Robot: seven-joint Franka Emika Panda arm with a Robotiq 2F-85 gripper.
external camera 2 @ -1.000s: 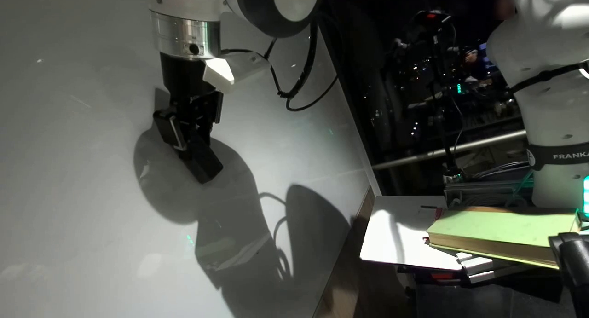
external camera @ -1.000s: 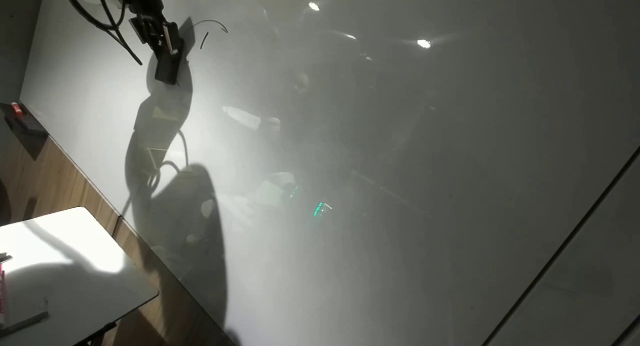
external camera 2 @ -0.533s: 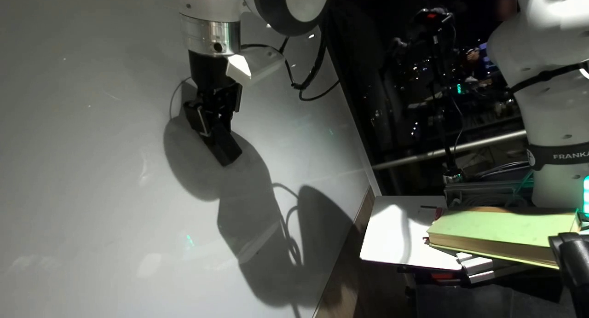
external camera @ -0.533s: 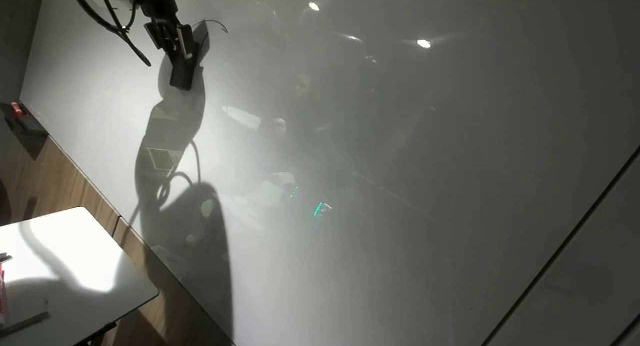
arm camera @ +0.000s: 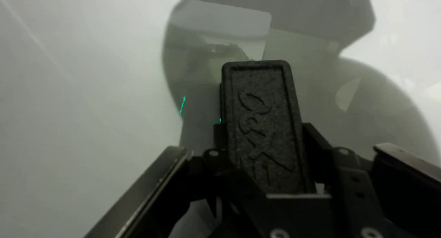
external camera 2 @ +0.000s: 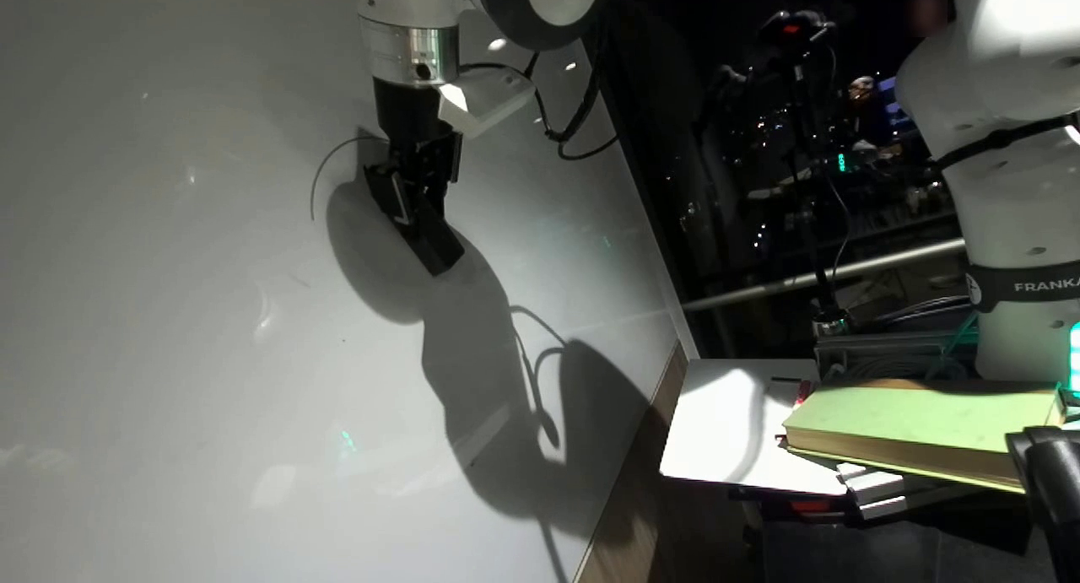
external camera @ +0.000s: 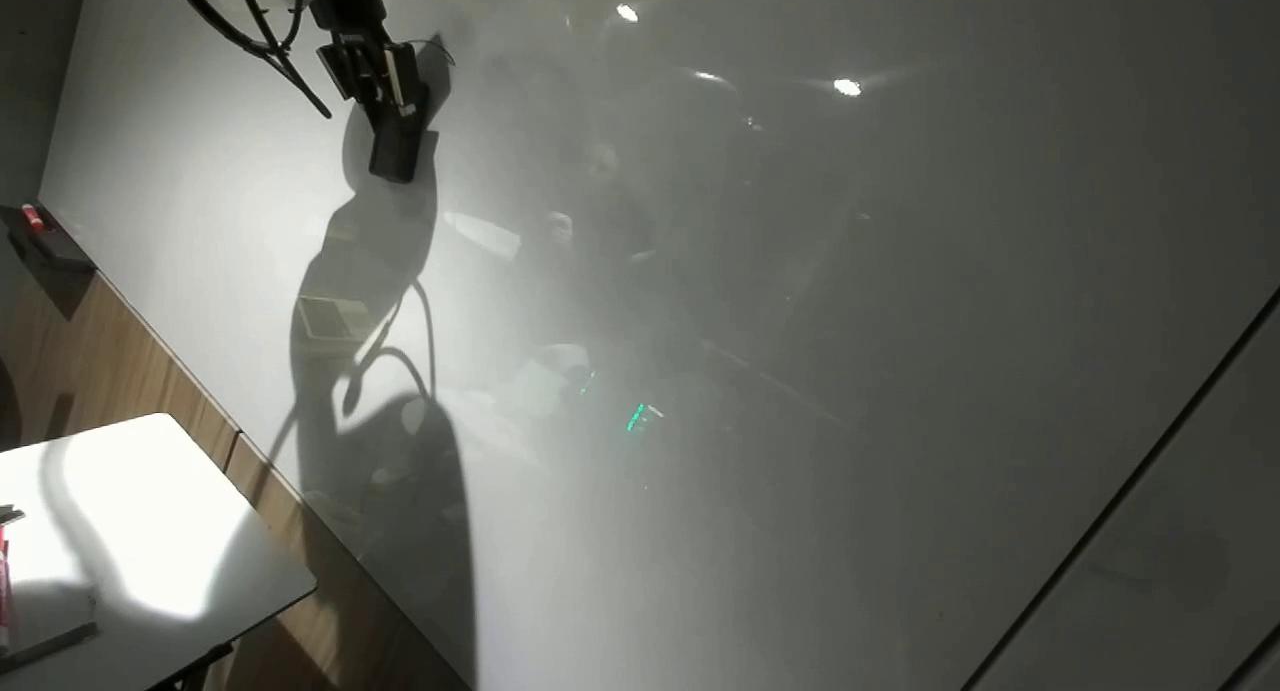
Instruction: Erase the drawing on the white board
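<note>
At the far left of an exterior view we see a dark box (external camera: 60, 251) just beside the edge of the white board (external camera: 850, 421); a small red item (external camera: 34, 217) sits on or in it, we cannot tell which. Below, the bench (external camera: 230, 561) comes to a corner, with a strip of wood (external camera: 165, 376) between it and the board, whose lower edge slants down to the right. Next is the claw (external camera: 388, 96), clamped on a black eraser (external camera: 397, 151). The eraser's long axis stands nearly upright here, and the wrist view shows us its lettered face; whether it touches the board we cannot tell. Just right of the claw, toward the top, lies the drawing (external camera: 447, 51): a thin arc bulging upward, its right end curving down. Beyond, open board stretches to a dark slanting seam (external camera: 1120, 493).
</note>
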